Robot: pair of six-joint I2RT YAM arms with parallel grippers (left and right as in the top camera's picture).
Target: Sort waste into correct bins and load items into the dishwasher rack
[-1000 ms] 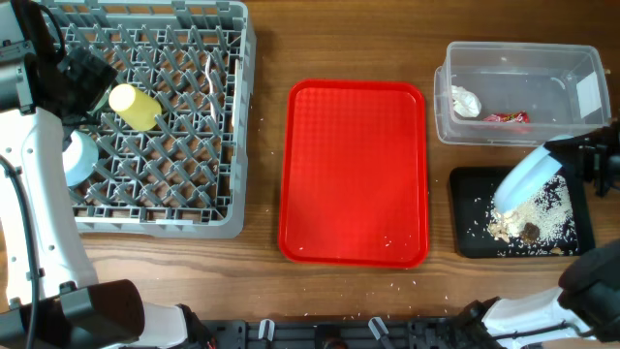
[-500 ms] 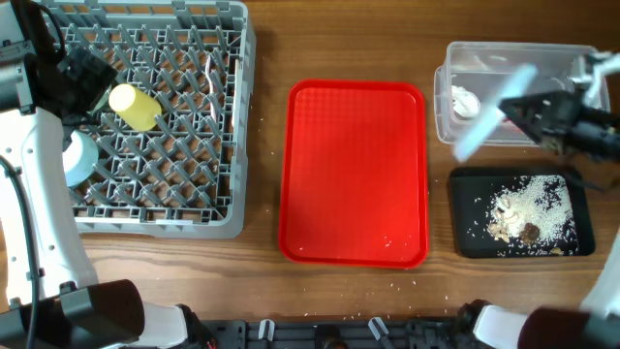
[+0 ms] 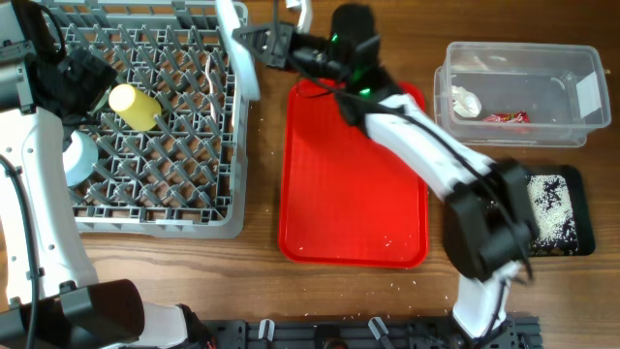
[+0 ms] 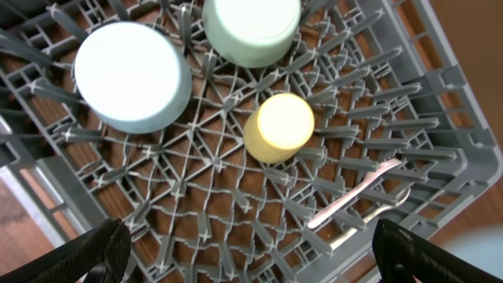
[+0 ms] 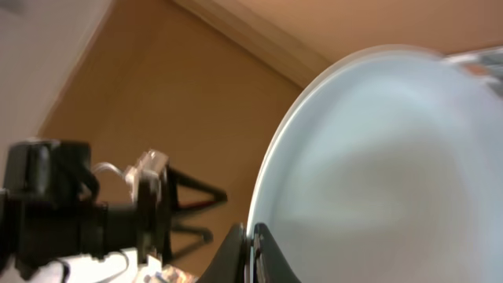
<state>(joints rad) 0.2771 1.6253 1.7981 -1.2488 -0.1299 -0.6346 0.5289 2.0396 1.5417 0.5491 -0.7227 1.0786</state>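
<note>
The grey dishwasher rack [image 3: 155, 208] is sitting at the left of the table, its peg grid facing up. The red serving tray [image 3: 354, 184] is lying in the middle, just beside the rack's right wall and not touching it.

The right arm is stretching from the table's right side across the red tray's far end. The right gripper [image 3: 257, 41] is pinching the rim of the large white-and-pale-blue plate [image 5: 377, 157], which sits between its closed fingers. In the wrist view the plate is filling much of the right half of the frame. From overhead it is showing only as a thin pale strip, edge-on, above the rack's right wall.

The clear tub [image 3: 513, 53] is standing at the far right, wearing a white label [image 3: 587, 94] on which no writing can be read. Near it, the black tray [image 3: 579, 199] is lying half hidden under the right arm.

Inside the rack, the light blue bowl [image 4: 130, 75] and the pale green bowl [image 4: 251, 27] are sitting upside down next to each other. The yellow cup [image 4: 279, 126] is standing between the pegs just beside them. A pale utensil [image 4: 357, 196] is lying across the grid near the rack's edge.

The left gripper [image 4: 255, 255] is hovering over the rack with its fingers spread wide, holding nothing.

In the tub, the crumpled tissue [image 3: 466, 101] is resting against the left wall, with the red wrapper [image 3: 505, 117] just beside it. Pale rice-like crumbs [image 3: 547, 218] are covering the visible part of the black tray.
</note>
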